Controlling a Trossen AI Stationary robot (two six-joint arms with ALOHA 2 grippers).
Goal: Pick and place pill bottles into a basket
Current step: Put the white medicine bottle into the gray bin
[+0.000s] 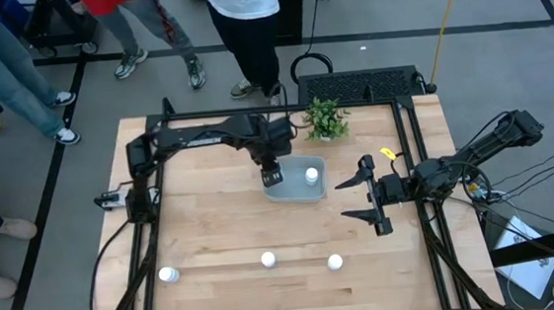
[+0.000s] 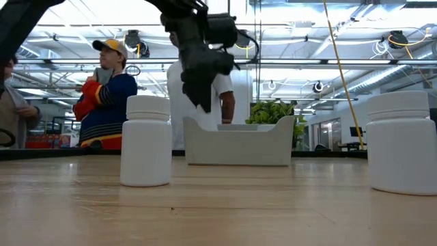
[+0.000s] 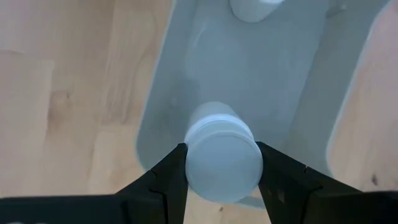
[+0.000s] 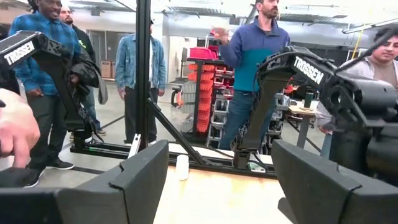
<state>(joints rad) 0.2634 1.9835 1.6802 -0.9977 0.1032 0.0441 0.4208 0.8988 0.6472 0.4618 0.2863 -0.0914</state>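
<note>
The basket (image 1: 295, 188), a pale translucent bin, stands at the table's far middle, and one white pill bottle (image 1: 311, 175) stands in it. My left gripper (image 1: 271, 171) is over the basket's left end, shut on a second bottle (image 3: 222, 154). Three more bottles stand on the wood near the front edge: left (image 1: 169, 274), middle (image 1: 268, 260) and right (image 1: 335, 262). My right gripper (image 1: 367, 197) is open and empty, right of the basket, level above the table. In the low view the left gripper (image 2: 203, 92) hangs just above the basket's wall (image 2: 239, 145). My left gripper pinches the bottle between its two fingers (image 3: 168, 180), on opposite sides of its near, round end (image 3: 222, 163). The fingers come from above, pointing down, and lie along the bottle. The bottle hangs upright over the basket's floor; whether its base touches the floor, I cannot tell.
A small green potted plant (image 1: 325, 119) stands just beyond the basket at the far edge. Black frame rails (image 1: 150, 224) run along the table's left and right sides. People stand beyond the far edge. Bare wood lies between the basket and the front bottles.
</note>
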